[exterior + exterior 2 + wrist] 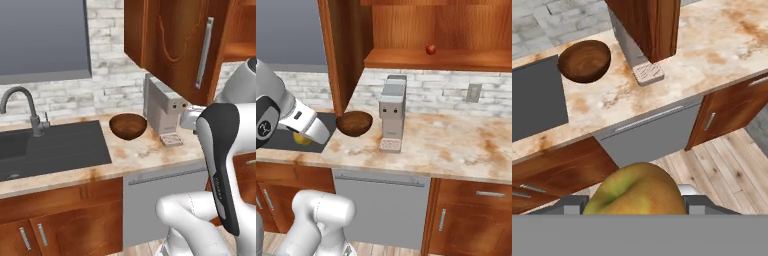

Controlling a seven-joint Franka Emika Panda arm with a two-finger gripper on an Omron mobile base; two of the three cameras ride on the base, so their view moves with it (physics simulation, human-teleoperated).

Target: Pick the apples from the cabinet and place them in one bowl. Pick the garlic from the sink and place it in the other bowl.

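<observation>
No brand, label or writing can be read on any surface.

My tool (637,210) is pinched on the yellow-green apple (634,192), a smooth round fruit with a shallow dimple and a faint red blush; it sits between my finger tips. In the right base view the same apple (302,138) shows as a yellow patch under my white forearm.

Ahead of my tool and below it lies the desk (677,75), a mottled cream and rust stone slab. On it, ahead and to the left, stands the reddish-brown bowl (584,61), deep, round and glossy, with wood grain. Just left of that bowl starts the sink (50,147), matte black and rectangular, with a grey gooseneck tap (22,107).

Right of the bowl stands a boxy grey coffee machine (392,112) with a perforated drip tray.

The red apple (430,49) rests on the cabinet (431,30) shelf, well above and beyond my tool. The cabinet is reddish-brown wood with a panelled door.

My arm is folded, forearm sloping down over the desk edge.
</observation>
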